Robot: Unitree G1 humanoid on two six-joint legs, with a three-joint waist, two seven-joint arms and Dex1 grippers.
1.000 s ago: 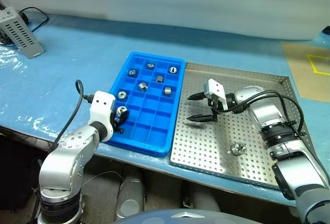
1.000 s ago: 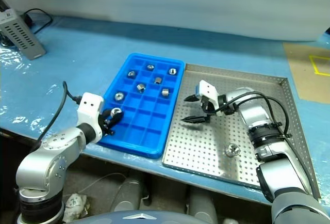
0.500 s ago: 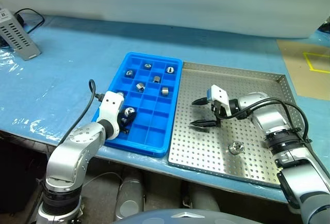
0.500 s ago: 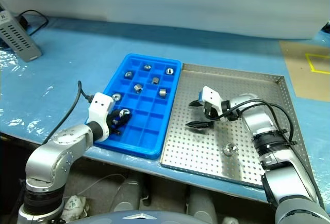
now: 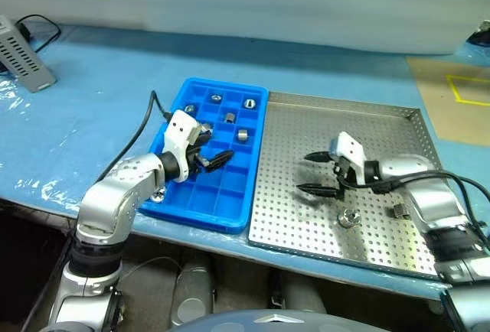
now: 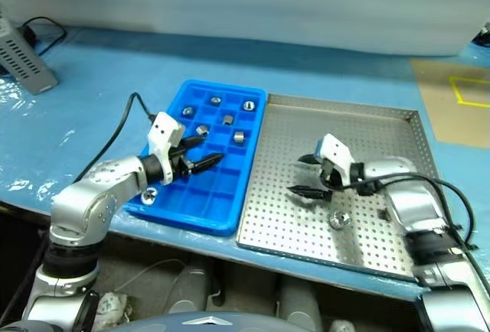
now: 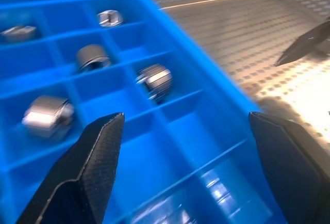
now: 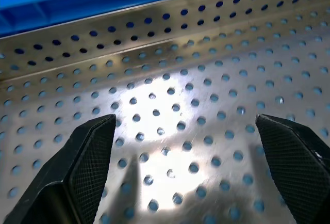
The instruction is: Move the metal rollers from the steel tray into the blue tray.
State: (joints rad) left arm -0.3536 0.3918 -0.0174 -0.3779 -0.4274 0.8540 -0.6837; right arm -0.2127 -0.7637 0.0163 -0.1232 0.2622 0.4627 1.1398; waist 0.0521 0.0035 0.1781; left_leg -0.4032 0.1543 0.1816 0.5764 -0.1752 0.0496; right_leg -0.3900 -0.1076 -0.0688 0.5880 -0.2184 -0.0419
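Left gripper [image 5: 217, 157] spread empty over the blue tray [image 5: 229, 208], right gripper [image 5: 316, 174] spread over the steel tray [image 5: 383, 248]; next I grab that roller [image 5: 351, 216].

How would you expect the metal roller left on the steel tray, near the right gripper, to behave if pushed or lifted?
The metal roller looks round and flanged but stands on its flat end, so a sideways push would probably send it sliding across the steel tray. Its shiny surface suggests the right gripper might slip on it. Being solid-looking metal, it is likely stiff and heavy for its size.
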